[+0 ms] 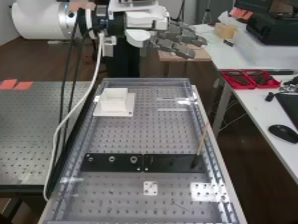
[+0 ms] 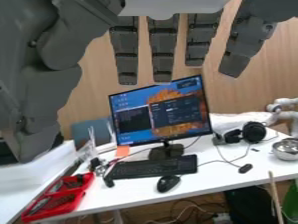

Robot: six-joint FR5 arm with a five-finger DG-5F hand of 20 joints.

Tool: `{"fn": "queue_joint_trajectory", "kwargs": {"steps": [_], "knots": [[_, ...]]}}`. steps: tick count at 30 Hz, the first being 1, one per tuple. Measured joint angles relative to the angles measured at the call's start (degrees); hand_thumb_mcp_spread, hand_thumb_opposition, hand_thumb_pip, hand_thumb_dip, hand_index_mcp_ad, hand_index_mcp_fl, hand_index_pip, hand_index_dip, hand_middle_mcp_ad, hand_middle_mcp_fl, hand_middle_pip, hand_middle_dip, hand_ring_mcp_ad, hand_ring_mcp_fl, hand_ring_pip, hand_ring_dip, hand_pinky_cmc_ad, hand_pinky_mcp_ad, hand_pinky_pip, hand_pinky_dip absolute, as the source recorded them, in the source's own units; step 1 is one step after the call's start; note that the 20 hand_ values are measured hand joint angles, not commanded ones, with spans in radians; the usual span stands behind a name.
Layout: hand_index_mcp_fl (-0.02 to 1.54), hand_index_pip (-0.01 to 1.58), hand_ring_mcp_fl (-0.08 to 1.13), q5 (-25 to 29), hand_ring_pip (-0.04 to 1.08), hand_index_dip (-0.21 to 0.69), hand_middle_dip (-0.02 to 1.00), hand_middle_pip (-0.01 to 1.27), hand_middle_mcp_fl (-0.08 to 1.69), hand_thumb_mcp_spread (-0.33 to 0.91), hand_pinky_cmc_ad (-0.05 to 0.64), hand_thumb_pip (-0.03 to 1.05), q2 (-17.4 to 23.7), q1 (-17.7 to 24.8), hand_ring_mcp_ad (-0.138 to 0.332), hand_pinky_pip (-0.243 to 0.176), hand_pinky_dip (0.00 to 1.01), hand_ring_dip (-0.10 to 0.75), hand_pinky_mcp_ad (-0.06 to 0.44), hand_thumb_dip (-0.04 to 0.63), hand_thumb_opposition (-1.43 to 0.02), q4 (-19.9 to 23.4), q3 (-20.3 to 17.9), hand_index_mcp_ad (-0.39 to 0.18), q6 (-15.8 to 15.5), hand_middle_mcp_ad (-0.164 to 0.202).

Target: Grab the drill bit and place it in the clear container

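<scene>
Has the hand (image 1: 177,41) released, fingers loosely extended, with the slender tan rod (image 1: 202,138) standing slightly tilted at the black plate (image 1: 169,163), well below it, and the square white box (image 1: 114,102) below too.

From the high view's centre, I log: tan box (image 1: 225,32), one o'clock; red trays (image 1: 252,82), two o'clock; black mouse (image 1: 284,133), three o'clock. Wrist view: keyboard (image 2: 151,168) before the monitor (image 2: 161,111).
</scene>
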Motion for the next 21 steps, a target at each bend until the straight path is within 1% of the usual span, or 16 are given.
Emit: {"fn": "queue_joint_trajectory", "kwargs": {"steps": [6, 9, 21], "knots": [[0.32, 0.09, 0.02, -0.46, 0.12, 0.244, 0.20, 0.12, 0.22, 0.31, 0.375, 0.37, 0.50, 0.06, 0.152, -0.075, 0.28, 0.101, 0.295, 0.093, -0.73, -0.54, 0.69, -0.075, -1.09, 0.089], [0.32, 0.09, 0.02, -0.64, 0.12, 0.244, 0.20, 0.12, 0.22, 0.31, 0.375, 0.37, 0.99, 0.00, 0.152, -0.075, 0.28, 0.101, 0.295, 0.093, -0.73, -0.03, 0.53, -0.075, -1.88, 0.089], [0.32, 0.09, 0.02, -0.71, 0.12, 0.244, 0.20, 0.12, 0.22, 0.31, 0.375, 0.37, 1.89, -0.19, 0.152, -0.075, 0.28, 0.101, 0.295, 0.093, -0.73, 0.28, -0.49, -0.075, -2.14, 0.089]]}}
